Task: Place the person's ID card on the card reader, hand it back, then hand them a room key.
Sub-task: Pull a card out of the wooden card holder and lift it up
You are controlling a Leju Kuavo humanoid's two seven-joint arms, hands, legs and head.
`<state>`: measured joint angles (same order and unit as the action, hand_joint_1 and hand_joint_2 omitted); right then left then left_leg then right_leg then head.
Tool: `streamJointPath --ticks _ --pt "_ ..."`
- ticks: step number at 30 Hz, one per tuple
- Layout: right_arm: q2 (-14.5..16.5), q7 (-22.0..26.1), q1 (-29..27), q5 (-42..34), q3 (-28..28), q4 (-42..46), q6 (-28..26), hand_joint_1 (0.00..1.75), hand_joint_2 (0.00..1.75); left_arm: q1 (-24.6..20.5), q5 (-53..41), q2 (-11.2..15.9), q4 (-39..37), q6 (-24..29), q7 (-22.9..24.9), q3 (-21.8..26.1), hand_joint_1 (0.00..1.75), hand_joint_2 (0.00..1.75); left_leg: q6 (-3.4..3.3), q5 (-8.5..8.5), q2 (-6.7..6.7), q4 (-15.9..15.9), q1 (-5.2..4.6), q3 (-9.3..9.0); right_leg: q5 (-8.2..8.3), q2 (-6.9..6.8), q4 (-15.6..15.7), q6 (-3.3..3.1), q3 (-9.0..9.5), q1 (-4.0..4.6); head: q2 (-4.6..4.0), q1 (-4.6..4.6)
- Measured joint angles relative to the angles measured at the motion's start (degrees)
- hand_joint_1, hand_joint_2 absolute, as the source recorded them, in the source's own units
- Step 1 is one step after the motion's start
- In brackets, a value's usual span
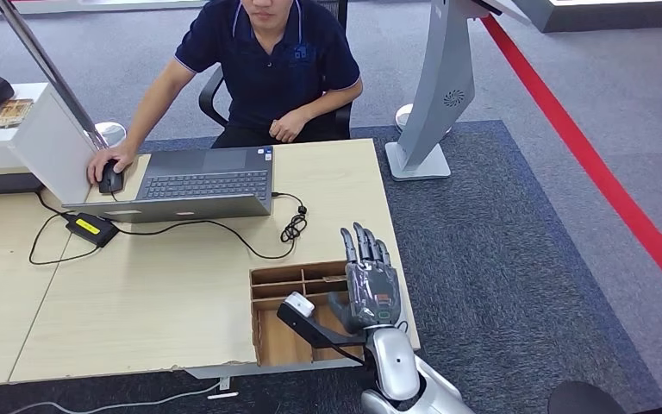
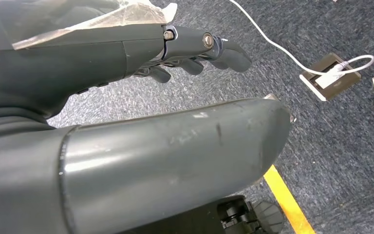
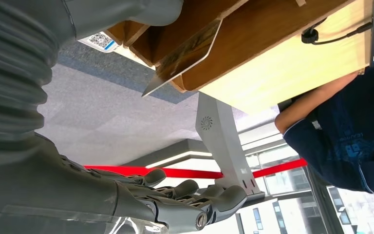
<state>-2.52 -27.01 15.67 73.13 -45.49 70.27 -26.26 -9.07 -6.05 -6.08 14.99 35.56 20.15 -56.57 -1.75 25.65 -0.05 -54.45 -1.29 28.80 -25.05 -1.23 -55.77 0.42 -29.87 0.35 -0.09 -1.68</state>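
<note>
Right hand [image 1: 369, 289] hovers over the wooden organizer [image 1: 297, 302], fingers [image 1: 364, 246] spread, empty, pointing toward the person [image 1: 267, 60].

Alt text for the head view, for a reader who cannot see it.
The robot's right hand hovers open, fingers extended, over a wooden organizer at the desk corner. Across the desk, a seated person uses a laptop and mouse.

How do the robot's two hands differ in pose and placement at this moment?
The right hand is raised over the wooden organizer at the desk edge, fingers extended and apart; the left hand hangs low over grey carpet, its fingers also extended. The right reaches toward the seated person; the left is nowhere near the desk. Both hold nothing.
</note>
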Motion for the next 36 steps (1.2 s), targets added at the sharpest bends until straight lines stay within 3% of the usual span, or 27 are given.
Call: streamJointPath --ticks 26,36 --pt "0.0 0.0 0.0 -0.6 0.0 -0.5 0.5 0.00 1.75 0.0 -0.2 0.0 0.0 0.0 0.0 0.0 0.00 0.00 0.00 0.00 0.00 0.0 0.00 0.00 0.00 0.00 0.0 0.00 -0.01 0.00 0.00 0.00" --pt "0.0 0.0 0.0 -1.0 0.0 -0.6 0.8 0.11 1.75 0.0 -0.4 0.0 0.0 0.0 0.0 0.0 0.00 0.00 0.00 0.00 0.00 0.0 0.00 0.01 0.00 0.00 0.0 0.00 -0.01 0.00 0.00 0.01"
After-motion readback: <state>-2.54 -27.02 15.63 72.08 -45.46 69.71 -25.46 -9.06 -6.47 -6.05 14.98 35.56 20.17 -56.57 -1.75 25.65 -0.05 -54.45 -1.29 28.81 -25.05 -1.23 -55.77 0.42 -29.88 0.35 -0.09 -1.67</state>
